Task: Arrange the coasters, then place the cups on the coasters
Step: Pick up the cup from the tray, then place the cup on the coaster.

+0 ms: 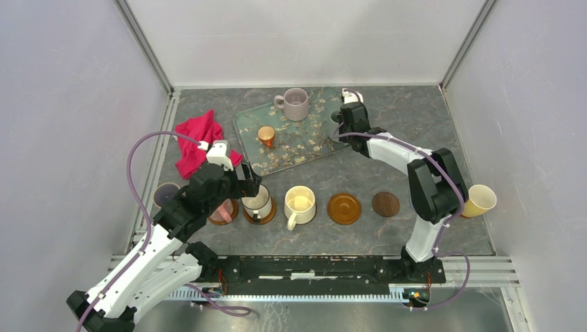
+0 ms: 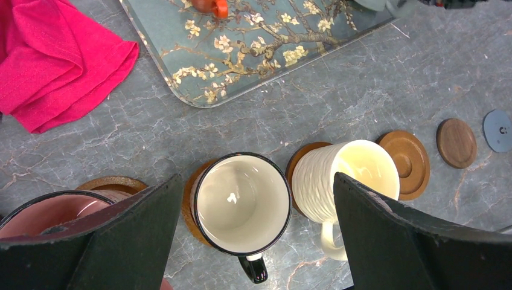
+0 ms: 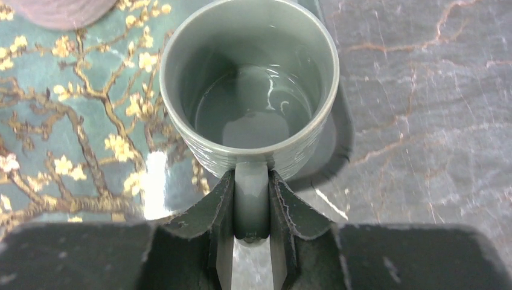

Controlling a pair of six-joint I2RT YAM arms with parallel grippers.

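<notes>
My left gripper (image 2: pixel 256 181) is open, its fingers on either side of a white black-rimmed cup (image 2: pixel 241 202) that stands on an orange-brown coaster (image 2: pixel 192 208). To its left is a pink cup (image 2: pixel 48 211) on a coaster. To its right a cream cup (image 2: pixel 347 178) stands on another. Further right lie a bare orange-brown coaster (image 2: pixel 410 163), a dark brown one (image 2: pixel 456 142) and a grey-blue one (image 2: pixel 498 130). My right gripper (image 3: pixel 250 181) is shut on the handle of a grey-green cup (image 3: pixel 247 90) at the floral tray's (image 3: pixel 72 133) right edge. A mauve cup (image 1: pixel 296 104) stands on the tray.
A red cloth (image 1: pixel 197 142) lies left of the tray (image 1: pixel 311 149). A small orange object (image 1: pixel 266 135) stands on the tray. A yellow cup (image 1: pixel 481 200) stands at the table's right edge. A cup with a greyish inside stands by the left rail.
</notes>
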